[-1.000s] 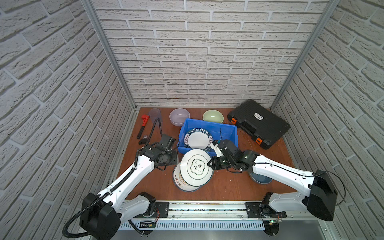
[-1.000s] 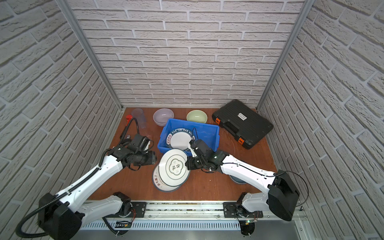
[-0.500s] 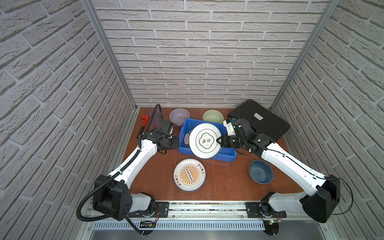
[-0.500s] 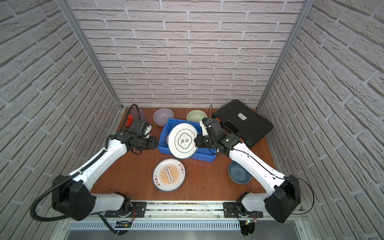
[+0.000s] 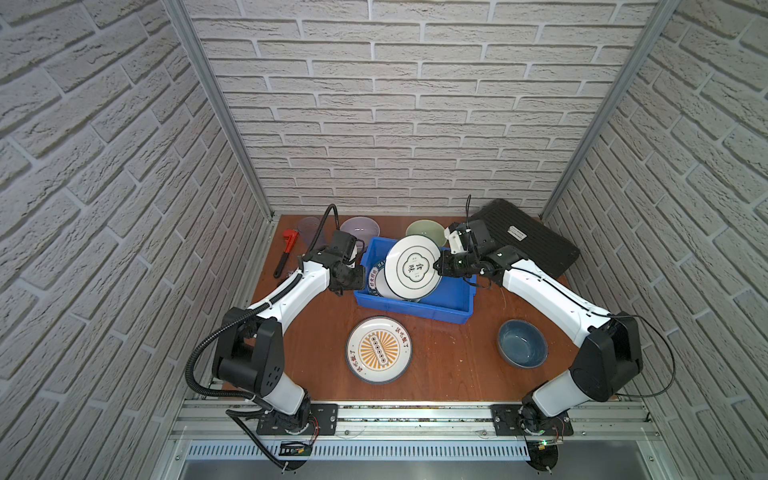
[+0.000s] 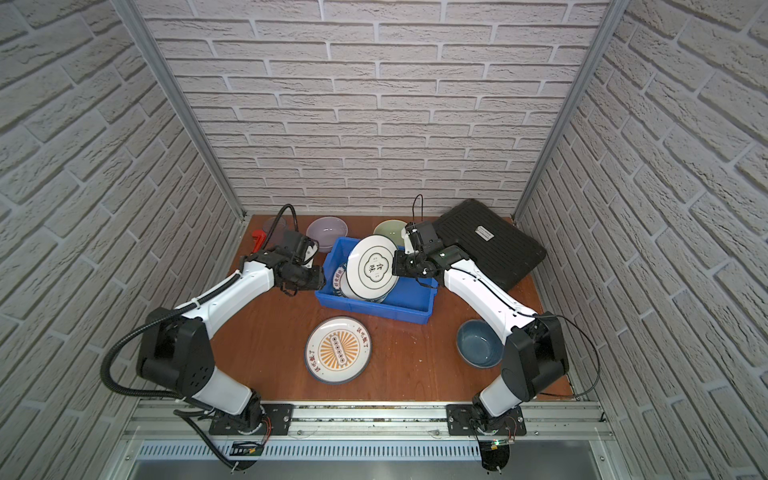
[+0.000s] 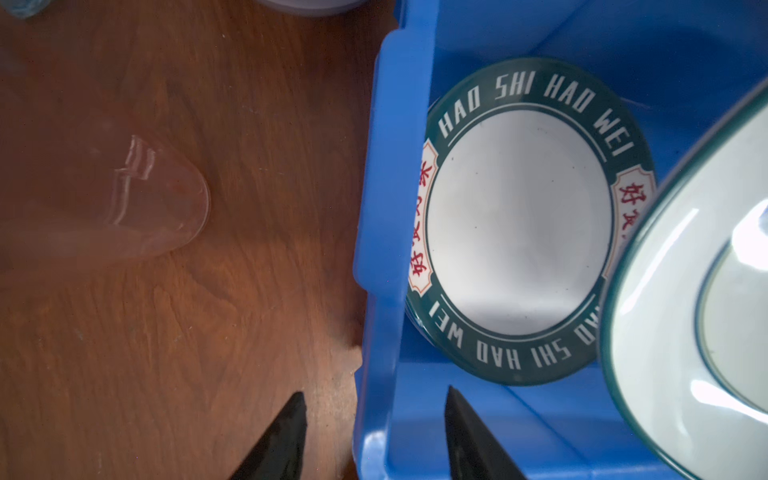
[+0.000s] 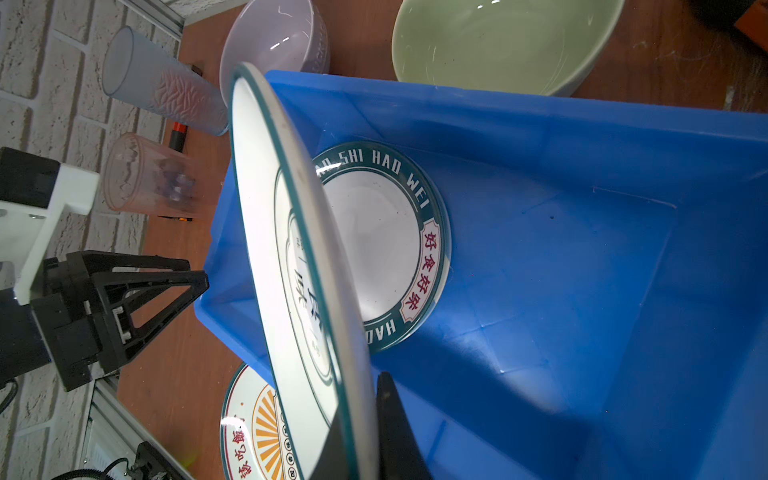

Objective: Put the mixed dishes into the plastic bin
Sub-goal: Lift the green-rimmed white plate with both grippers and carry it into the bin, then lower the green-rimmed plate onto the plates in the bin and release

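Blue bin (image 5: 411, 307) at mid-table, with a lettered plate (image 7: 515, 216) on its floor by the left wall. Over that plate a white plate (image 5: 412, 268) stands tilted on edge, clamped at its rim by the right gripper (image 5: 437, 266). The left gripper (image 7: 374, 392) is released, its jaws apart astride the bin's left wall.

In front lies a sunburst plate (image 5: 379, 349), and to the right a blue-grey bowl (image 5: 522, 343). Behind stand a lilac bowl (image 5: 360, 228), a green bowl (image 5: 424, 230), a frosted tumbler (image 8: 162, 89), a clear tumbler (image 8: 153, 178), a wrench (image 5: 286, 251) and a tool case (image 5: 523, 241).

One second earlier the white plate hung over the sunburst plate.
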You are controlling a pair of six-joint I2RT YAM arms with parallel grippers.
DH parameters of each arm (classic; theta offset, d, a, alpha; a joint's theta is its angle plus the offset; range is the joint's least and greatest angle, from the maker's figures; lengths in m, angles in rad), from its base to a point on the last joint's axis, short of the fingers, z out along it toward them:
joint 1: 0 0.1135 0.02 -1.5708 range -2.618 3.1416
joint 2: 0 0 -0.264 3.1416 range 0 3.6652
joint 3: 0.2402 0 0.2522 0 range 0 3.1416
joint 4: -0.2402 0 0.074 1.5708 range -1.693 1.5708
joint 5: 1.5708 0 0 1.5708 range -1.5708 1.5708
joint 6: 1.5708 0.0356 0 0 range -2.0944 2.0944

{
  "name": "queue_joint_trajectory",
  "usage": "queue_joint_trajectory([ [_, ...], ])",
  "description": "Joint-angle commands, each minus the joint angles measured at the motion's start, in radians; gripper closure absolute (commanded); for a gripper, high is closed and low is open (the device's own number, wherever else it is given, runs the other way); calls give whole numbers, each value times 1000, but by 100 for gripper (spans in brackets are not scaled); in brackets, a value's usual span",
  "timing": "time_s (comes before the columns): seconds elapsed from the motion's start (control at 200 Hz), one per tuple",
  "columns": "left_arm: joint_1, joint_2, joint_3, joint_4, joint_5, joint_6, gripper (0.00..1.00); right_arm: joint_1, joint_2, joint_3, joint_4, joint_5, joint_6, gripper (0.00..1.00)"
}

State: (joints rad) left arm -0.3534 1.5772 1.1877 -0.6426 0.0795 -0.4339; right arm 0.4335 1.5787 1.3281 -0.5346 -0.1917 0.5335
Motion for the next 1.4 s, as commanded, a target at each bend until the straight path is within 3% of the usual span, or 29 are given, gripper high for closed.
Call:
queue_joint_trajectory([
  [0.0,8,34,41,31,-6,30,50,-7,20,29,130,-47,-11,94],
  [0.47,6,74,53,33,35,19,63,-15,192,12,296,-171,58,94],
  [0.99,7,76,50,29,50,11,65,-15,296,13,341,-207,62,91],
  [1.39,5,60,39,23,51,17,65,-15,316,16,304,-179,35,72],
])
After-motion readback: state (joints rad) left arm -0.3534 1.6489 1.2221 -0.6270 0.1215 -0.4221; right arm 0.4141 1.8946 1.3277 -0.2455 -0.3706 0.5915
